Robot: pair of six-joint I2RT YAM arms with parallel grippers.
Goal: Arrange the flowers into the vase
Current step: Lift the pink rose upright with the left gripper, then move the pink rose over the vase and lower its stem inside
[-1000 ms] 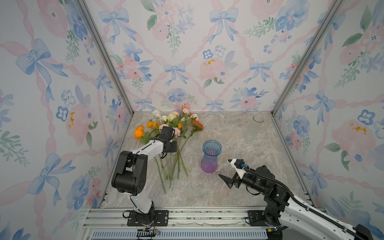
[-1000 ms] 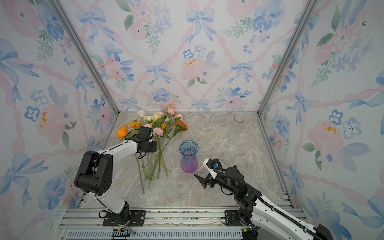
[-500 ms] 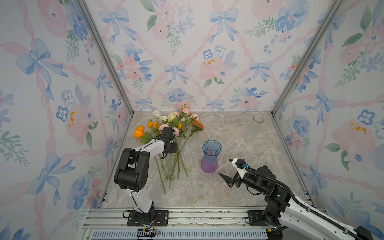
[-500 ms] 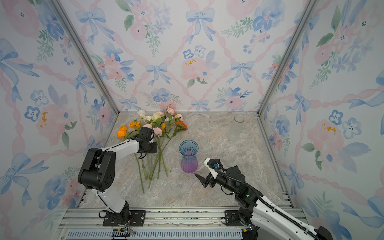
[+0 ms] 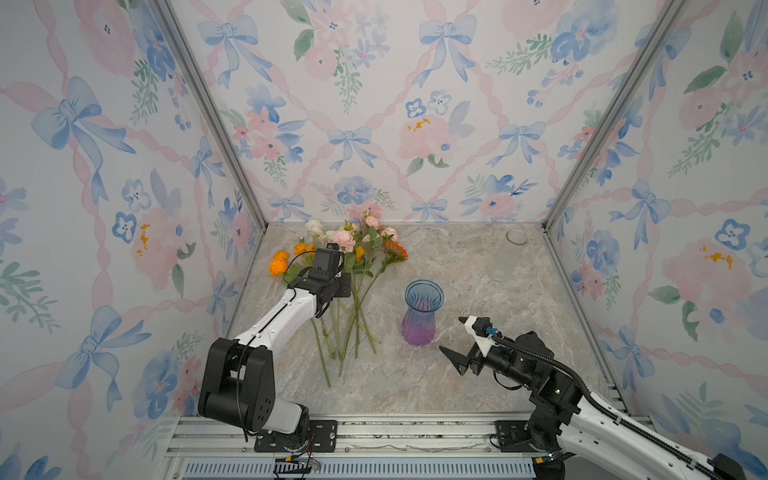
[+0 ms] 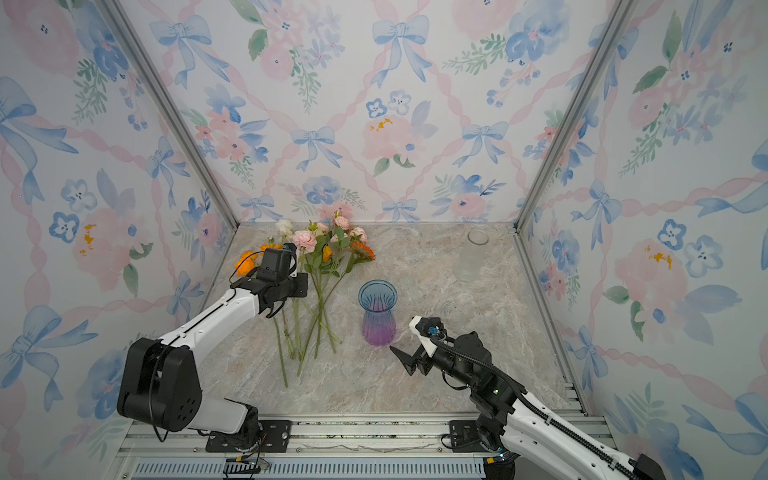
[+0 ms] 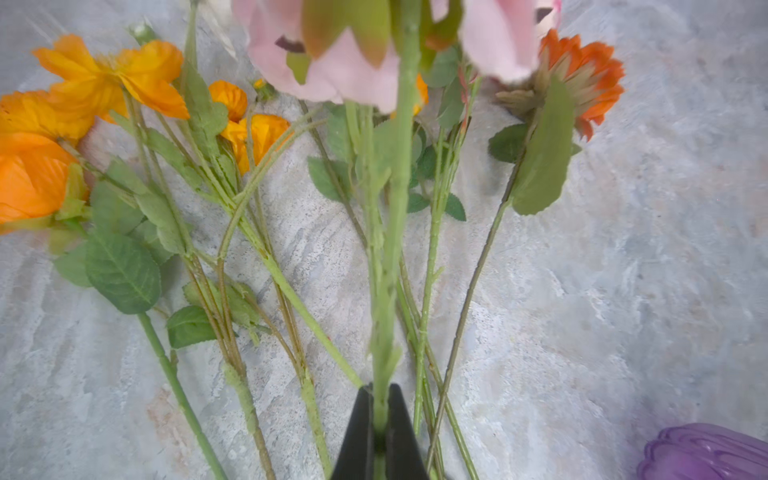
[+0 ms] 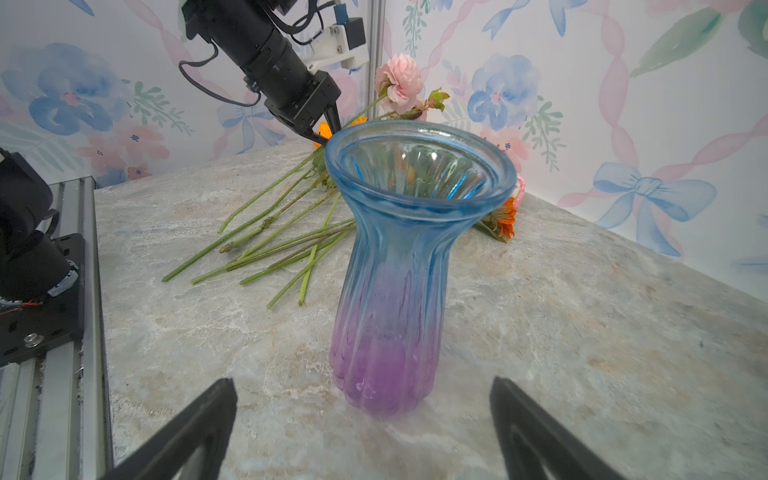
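Two top views: left pincer (image 5: 337, 291), looser a second ago, is pinched among the flowers (image 5: 345, 241) on the worktop (image 5: 478, 291), left of the vase (image 5: 419, 324). Left wrist: it clenches a pink flower's stem (image 7: 395, 208). Right wrist: right pincer (image 8: 363, 388) gapes wide, empty, vase ahead.

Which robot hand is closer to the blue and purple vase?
Right. The right hand sits open just in front of the vase, apart from it. The left hand is farther off, shut on a pink flower.

Flowers (image 5: 365, 253) fanned flat, stems crossing, pink one (image 8: 399, 83) aloft; blue-to-purple vase (image 5: 419, 324) upright just beside
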